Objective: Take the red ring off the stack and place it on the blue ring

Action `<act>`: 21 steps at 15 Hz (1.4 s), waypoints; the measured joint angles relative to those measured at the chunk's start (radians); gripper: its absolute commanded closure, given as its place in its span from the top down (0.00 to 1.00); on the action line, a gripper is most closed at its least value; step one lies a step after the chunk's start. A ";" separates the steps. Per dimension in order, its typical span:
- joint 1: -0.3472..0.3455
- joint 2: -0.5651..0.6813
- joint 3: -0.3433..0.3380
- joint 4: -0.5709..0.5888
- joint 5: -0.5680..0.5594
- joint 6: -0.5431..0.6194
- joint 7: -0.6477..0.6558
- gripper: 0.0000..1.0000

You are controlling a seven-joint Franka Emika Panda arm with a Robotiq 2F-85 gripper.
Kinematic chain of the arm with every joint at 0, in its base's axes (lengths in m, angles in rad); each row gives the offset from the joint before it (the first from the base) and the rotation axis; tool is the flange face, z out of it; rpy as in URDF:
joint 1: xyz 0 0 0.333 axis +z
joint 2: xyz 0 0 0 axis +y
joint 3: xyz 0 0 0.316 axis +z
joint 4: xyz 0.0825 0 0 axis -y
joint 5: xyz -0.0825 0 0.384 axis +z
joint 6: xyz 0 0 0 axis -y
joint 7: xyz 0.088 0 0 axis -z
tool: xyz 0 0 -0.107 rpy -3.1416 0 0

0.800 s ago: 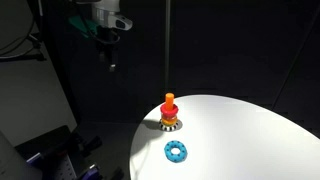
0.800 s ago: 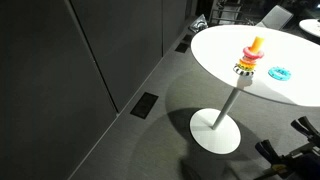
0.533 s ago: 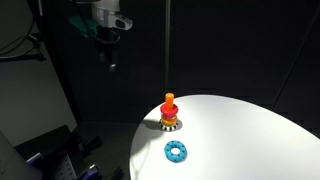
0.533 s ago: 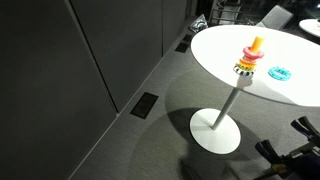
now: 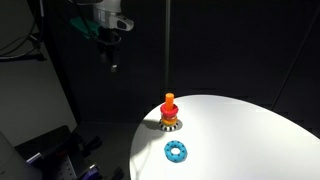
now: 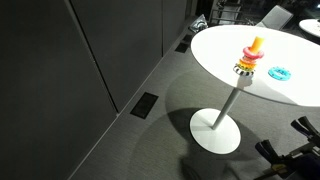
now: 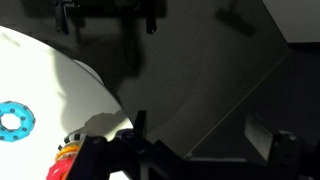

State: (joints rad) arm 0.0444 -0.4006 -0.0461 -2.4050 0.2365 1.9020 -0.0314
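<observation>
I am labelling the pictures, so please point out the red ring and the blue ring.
red ring [image 5: 169,110], in an exterior view, front side
blue ring [image 5: 169,151], in an exterior view, left rim

1. Falls from overhead onto the white tabletop, leaving the surroundings near-black in an exterior view.
2. Blows out the tabletop's surface to glare; casts a soft round shadow on the grey floor beneath.
3. Reads grainy and soft throughout; loses the wrist view's dark foreground to blur.
</observation>
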 measured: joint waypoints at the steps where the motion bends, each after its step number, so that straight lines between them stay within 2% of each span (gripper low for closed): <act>1: -0.004 0.003 -0.001 0.002 0.000 0.008 0.000 1.00; 10: -0.049 0.103 -0.056 0.066 0.027 0.120 -0.021 1.00; 16: -0.095 0.234 -0.113 0.143 0.104 0.176 -0.098 1.00; 21: -0.135 0.347 -0.135 0.204 0.179 0.208 -0.168 1.00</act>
State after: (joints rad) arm -0.0904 -0.0537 -0.1813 -2.2006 0.4159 2.1100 -0.1989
